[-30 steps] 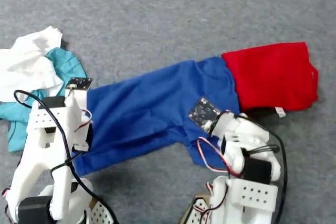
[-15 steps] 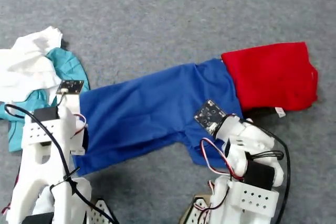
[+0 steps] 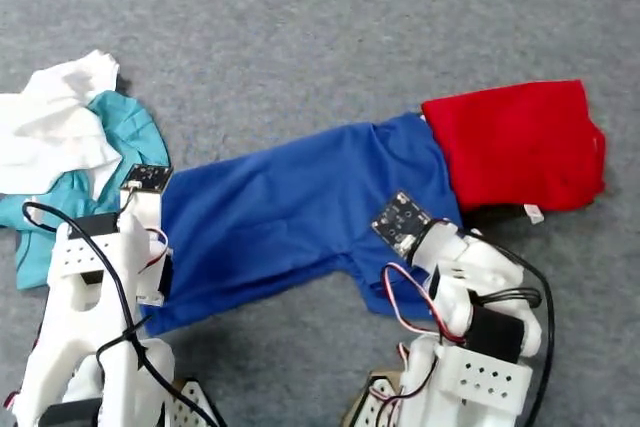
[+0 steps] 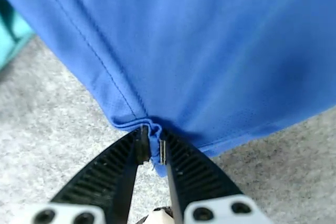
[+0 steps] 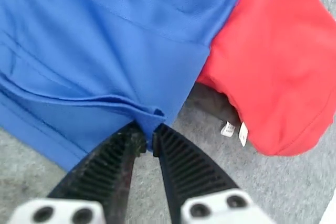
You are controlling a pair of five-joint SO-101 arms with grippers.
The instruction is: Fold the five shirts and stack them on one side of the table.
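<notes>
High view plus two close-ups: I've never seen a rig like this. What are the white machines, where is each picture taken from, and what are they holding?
The white machines are two small robot arms side by side at a grey table. The high view looks down from a fixed camera, with the left arm and right arm at the near edge. Each close-up comes from a camera on one arm's wrist, looking along its black fingers. On the table lie a blue shirt spread out in the middle, a red shirt that looks folded next to it, and a white shirt and teal shirt crumpled together at the other side. In the left wrist view the left fingers are closed on the blue shirt's hem. In the right wrist view the right fingers pinch another edge of the same shirt.
</notes>
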